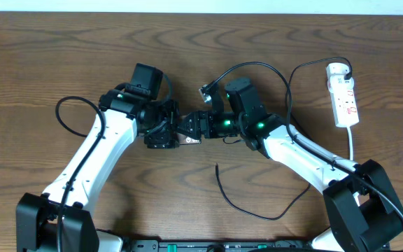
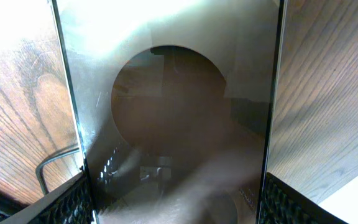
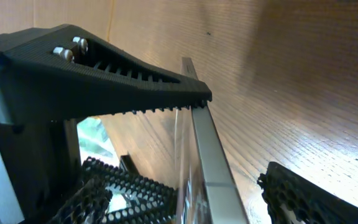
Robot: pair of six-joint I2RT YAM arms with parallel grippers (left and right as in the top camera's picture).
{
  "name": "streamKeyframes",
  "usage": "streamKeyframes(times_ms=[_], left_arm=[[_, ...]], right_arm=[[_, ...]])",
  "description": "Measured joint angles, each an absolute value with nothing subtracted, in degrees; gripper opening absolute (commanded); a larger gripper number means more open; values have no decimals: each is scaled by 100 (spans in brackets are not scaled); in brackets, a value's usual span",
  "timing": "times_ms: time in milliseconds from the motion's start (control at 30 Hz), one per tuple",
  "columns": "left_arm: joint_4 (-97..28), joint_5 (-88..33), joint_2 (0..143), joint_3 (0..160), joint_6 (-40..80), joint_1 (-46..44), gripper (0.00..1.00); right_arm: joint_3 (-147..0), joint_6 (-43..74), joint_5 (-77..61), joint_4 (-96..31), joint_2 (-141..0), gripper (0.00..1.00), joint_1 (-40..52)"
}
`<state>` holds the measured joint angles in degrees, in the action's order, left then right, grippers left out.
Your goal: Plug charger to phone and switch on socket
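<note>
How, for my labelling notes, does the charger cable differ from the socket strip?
The charger is black, thin and loosely curved near the front of the table; the socket is white, blocky and straight at the far right. The charger ends in a free tip; the socket carries red marks and a round plug. Both rest on the wooden table, ungripped.

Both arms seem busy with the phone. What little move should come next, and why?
Probably close the right pincer onto the phone: its fingers straddle the thin edge with a gap on one side, while the left pincer grips it. The charger lies loose on the table.
</note>
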<state>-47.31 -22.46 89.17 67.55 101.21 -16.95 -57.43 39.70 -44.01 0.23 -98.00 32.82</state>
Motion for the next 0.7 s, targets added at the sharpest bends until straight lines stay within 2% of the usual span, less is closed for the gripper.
streamKeyframes(times_ms=[100, 167, 300, 500, 700], left_arm=[[-4729, -2226, 8917, 6755, 10267, -1723, 7], [-4731, -2215, 8917, 6755, 10357, -1734, 7], [-4731, -2215, 8917, 6755, 10473, -1739, 7], [-4729, -2209, 8917, 6755, 10663, -1850, 7], [-4724, -2193, 8917, 6755, 10820, -1992, 7]], right_arm=[[-5743, 3997, -4331, -34, -9800, 75, 3282], [-5743, 4010, -4244, -102, -9800, 68, 3282], [-5743, 4036, -4150, -154, -9800, 66, 3282], [-5743, 4058, -4099, -152, -9800, 55, 3282], [-5743, 4058, -4086, -154, -9800, 53, 3282]])
